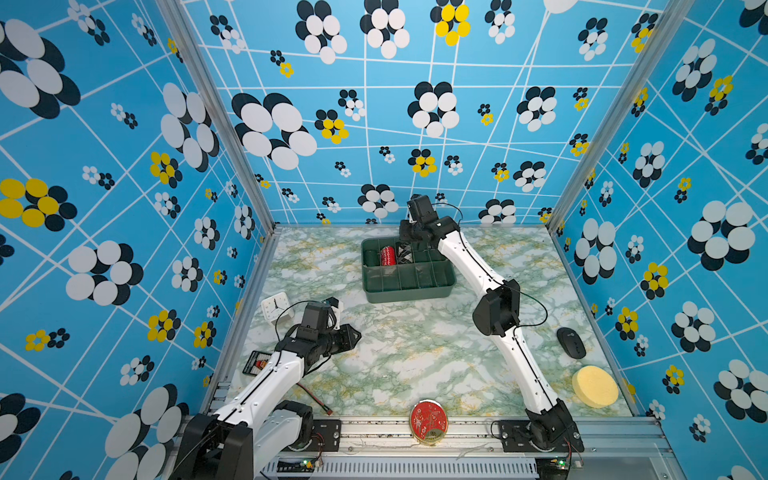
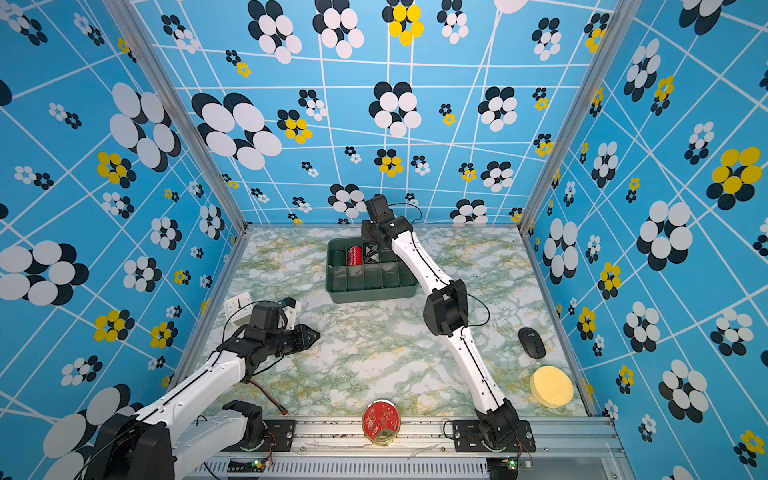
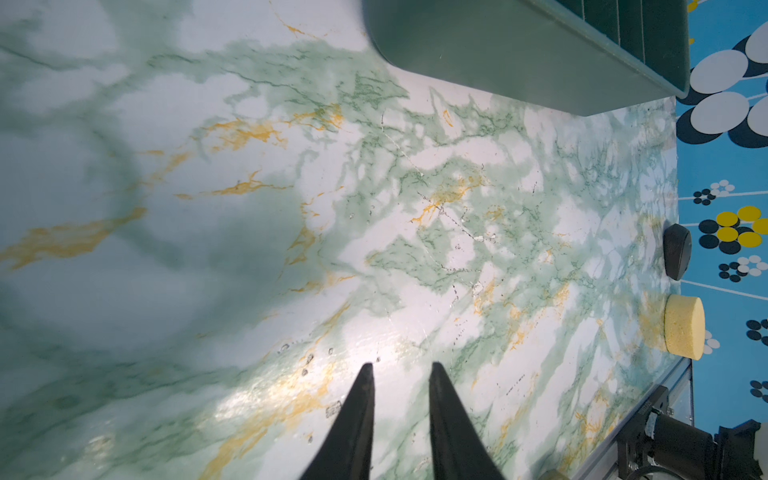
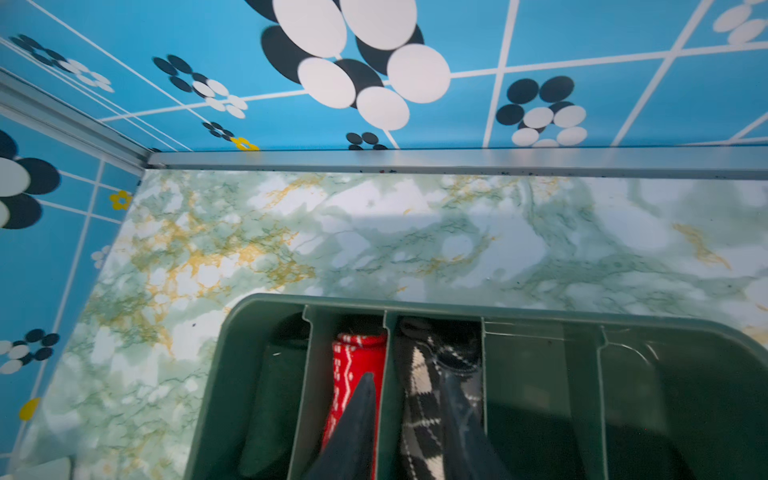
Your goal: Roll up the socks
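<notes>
socks (image 4: 417,380): knit cloth | organizer tray (image 4: 540,365): smooth plastic | tabletop (image 3: 415,208): glossy marble-print | sponge (image 3: 683,328): porous, matt

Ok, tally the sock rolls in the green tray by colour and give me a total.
Dark green roll: 1
Red roll with white marks: 1
Black, grey and white argyle socks: 1
Total in the green tray: 3

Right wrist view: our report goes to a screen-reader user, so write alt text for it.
The right gripper, jaws apart, hangs over a green divided tray, where the argyle socks sit in one compartment next to a red roll, then a dark green roll. Beyond lie the marbled table and blue flowered wall.
</notes>
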Controlling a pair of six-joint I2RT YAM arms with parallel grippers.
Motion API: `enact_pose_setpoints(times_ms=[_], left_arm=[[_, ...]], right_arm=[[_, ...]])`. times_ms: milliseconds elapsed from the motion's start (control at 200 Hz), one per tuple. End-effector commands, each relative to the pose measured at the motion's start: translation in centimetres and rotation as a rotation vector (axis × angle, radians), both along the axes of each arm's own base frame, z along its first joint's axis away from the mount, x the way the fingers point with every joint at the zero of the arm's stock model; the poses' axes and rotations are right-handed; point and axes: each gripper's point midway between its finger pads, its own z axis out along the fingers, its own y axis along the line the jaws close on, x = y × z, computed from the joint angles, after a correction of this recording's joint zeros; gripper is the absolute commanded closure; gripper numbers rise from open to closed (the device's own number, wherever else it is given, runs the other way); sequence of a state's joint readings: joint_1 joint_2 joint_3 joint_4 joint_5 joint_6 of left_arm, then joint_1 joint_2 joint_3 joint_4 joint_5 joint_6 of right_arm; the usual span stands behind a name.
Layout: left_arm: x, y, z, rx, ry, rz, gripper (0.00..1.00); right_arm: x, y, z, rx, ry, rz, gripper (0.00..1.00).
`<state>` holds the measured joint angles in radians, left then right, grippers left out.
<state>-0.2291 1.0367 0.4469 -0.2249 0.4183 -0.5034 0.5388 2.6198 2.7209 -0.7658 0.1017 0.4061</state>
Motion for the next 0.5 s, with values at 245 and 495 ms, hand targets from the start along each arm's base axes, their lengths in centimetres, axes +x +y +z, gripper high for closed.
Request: enact_pose_setpoints(times_ms=[245, 495], left_arm=[[0.3, 0.1, 1.3, 0.055, -0.019, -0.010, 0.72], [0.6, 0.3, 2.4, 0.080, -0.046, 0.000, 0.72]], right_arm=[[-2.8, -1.5, -3.6, -0.169, 0.125, 0.024, 0.71], [-2.7, -1.1, -5.1, -0.164, 0.143, 0.030, 0.73]])
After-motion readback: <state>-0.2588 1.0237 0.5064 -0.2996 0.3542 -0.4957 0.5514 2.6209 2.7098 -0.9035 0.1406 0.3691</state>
